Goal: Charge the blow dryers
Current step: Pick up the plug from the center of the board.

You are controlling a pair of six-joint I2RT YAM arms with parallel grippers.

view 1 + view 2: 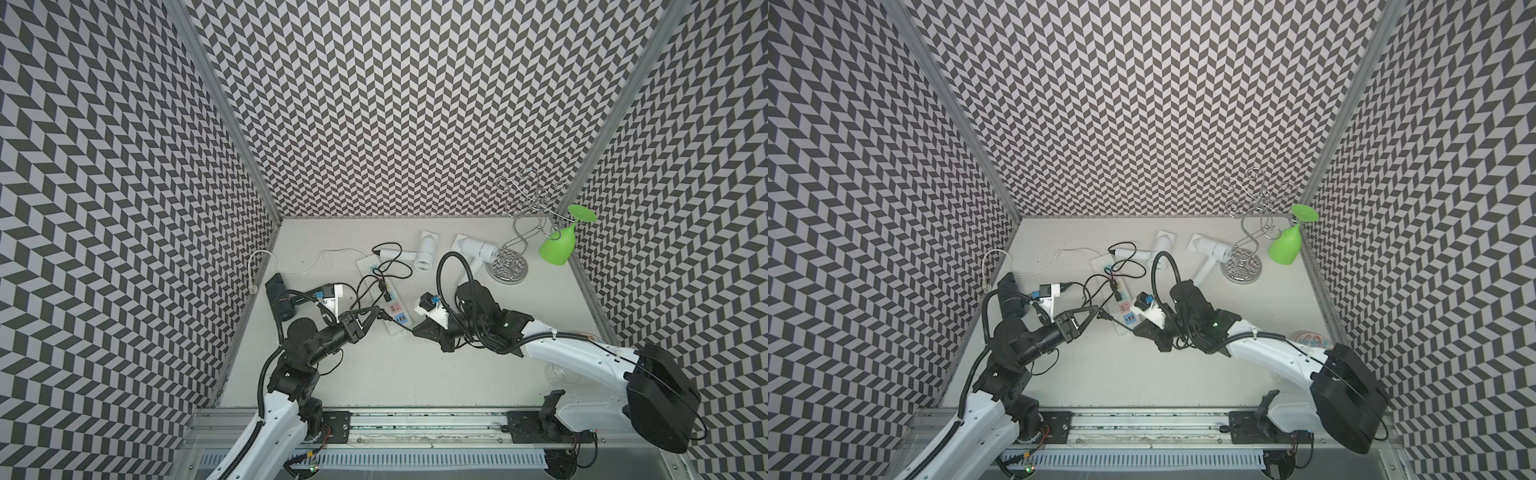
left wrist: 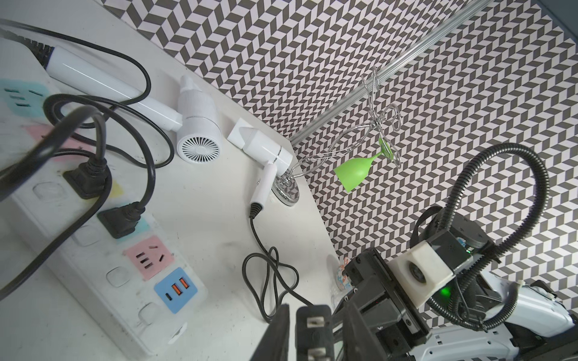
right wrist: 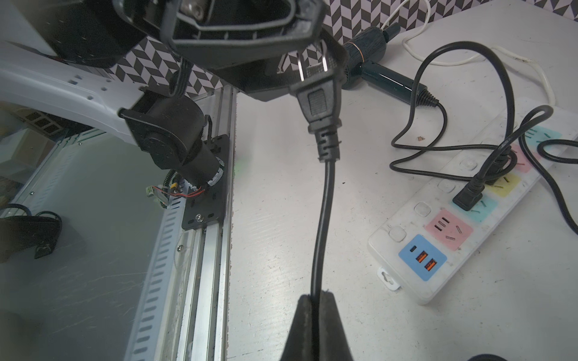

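Right gripper [image 3: 314,300] pinches the cord [image 3: 322,218] behind the plug [image 3: 319,100], prongs pointing level at the left gripper [image 2: 314,315], whose jaws bracket it. Gripping yet? Not yet. Free pink socket [image 3: 448,229] lies just beside, facing up; this cord's white blow dryer [image 1: 473,249] rests near the back wall.

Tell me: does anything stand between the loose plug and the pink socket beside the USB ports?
Nothing visible. The plug, between the fingers of the left gripper, its cord in the right gripper, hangs near the power strip. The pink socket is bare; the nearest inserted plug sits one socket further.
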